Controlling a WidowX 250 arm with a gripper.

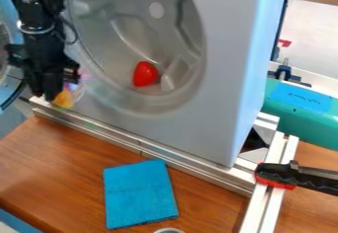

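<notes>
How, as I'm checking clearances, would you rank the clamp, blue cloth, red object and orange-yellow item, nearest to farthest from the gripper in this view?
1. Orange-yellow item: beside the gripper.
2. Red object: inside the round opening.
3. Blue cloth: on the wooden tabletop.
4. Clamp: right side, on the metal frame.

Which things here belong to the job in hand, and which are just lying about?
In the job, judging by position:
- gripper
- orange-yellow item at its tip
- grey drum unit
- red object inside, probably

Lying about, seemingly:
- blue cloth
- black-and-red clamp
- teal container
</notes>
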